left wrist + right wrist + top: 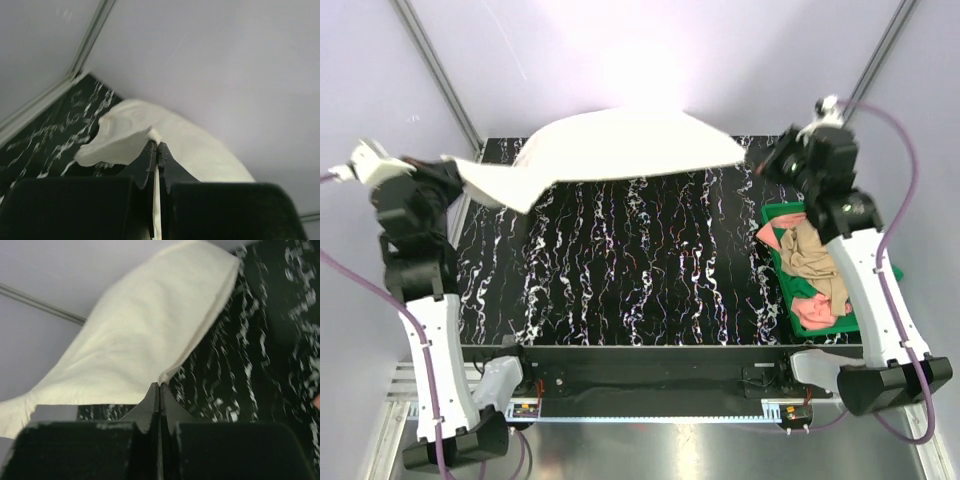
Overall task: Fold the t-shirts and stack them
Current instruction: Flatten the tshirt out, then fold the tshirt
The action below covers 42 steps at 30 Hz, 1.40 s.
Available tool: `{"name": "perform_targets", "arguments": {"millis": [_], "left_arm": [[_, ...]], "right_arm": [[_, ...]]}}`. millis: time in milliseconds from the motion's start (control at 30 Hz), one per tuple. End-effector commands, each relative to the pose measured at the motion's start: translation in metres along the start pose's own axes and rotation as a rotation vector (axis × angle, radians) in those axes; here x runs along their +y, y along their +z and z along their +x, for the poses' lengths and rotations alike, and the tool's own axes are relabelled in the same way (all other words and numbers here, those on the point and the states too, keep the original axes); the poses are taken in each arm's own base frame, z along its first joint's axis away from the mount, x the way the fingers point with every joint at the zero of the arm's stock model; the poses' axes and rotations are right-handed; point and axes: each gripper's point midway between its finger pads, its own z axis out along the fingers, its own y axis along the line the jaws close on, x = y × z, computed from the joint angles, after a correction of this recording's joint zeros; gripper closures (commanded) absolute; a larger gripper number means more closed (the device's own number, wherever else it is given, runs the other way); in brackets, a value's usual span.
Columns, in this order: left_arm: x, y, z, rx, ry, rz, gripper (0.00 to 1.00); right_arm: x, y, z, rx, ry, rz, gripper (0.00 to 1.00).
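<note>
so, your left gripper [156,145] and right gripper [160,385] both pinch the cream shirt [620,145] aloft; nothing's folded, other shirts [815,265] sit in the bin [780,213].

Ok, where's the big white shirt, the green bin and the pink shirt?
cream t-shirt [630,145]: top view, middle of the stretched cloth.
green bin [785,213]: top view, far rim.
pink t-shirt [812,312]: top view, bunched part at bin's near end.

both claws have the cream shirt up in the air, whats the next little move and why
Probably lower both arms together and lay the cream t-shirt flat on the table. The left claw and right claw are each shut on an edge of it, and it hangs stretched in the air over the table's far side; it needs spreading before any fold.
</note>
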Motion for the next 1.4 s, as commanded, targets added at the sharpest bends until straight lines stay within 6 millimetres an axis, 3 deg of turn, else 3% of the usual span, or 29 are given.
{"name": "perform_targets", "arguments": {"millis": [0, 33, 67, 100, 167, 200, 367, 467, 567, 800, 933, 1067, 1367], "left_arm": [[0.057, -0.01, 0.063, 0.117, 0.017, -0.135, 1.0], [0.072, -0.016, 0.073, 0.132, 0.019, -0.184, 1.0], [0.084, -0.022, 0.084, 0.148, 0.011, -0.225, 1.0], [0.108, -0.037, 0.106, 0.192, 0.013, -0.299, 1.0], [0.135, -0.051, 0.121, 0.187, 0.011, -0.388, 1.0], [0.151, -0.061, 0.139, 0.212, 0.014, -0.423, 1.0], [0.193, -0.075, 0.186, 0.299, 0.036, -0.526, 1.0], [0.214, -0.077, 0.213, 0.383, 0.051, -0.592, 1.0], [0.223, -0.077, 0.225, 0.43, 0.048, -0.641, 1.0], [0.224, -0.062, 0.226, 0.432, 0.042, -0.653, 1.0], [0.214, -0.047, 0.237, 0.505, 0.032, -0.605, 1.0], [0.212, -0.027, 0.242, 0.543, 0.029, -0.606, 1.0], [0.205, 0.022, 0.263, 0.686, 0.053, -0.579, 1.0]], "right_arm": [[-0.03, -0.003, 0.047, 0.043, 0.034, 0.004, 1.0], [-0.037, -0.004, 0.06, 0.067, 0.04, 0.007, 1.0], [-0.055, -0.005, 0.089, 0.125, 0.047, 0.029, 1.0], [-0.064, -0.006, 0.102, 0.146, 0.052, 0.041, 1.0], [-0.087, -0.009, 0.134, 0.206, 0.057, 0.084, 1.0], [-0.092, -0.011, 0.143, 0.228, 0.06, 0.087, 1.0], [-0.115, -0.019, 0.199, 0.363, 0.136, 0.112, 1.0], [-0.134, -0.023, 0.218, 0.396, 0.186, 0.187, 1.0], [-0.145, -0.03, 0.234, 0.435, 0.238, 0.247, 1.0], [-0.178, -0.05, 0.25, 0.41, 0.296, 0.418, 1.0], [-0.2, -0.061, 0.244, 0.342, 0.282, 0.54, 1.0], [-0.206, -0.067, 0.232, 0.292, 0.258, 0.594, 1.0], [-0.216, -0.062, 0.235, 0.283, 0.244, 0.62, 1.0]]}}
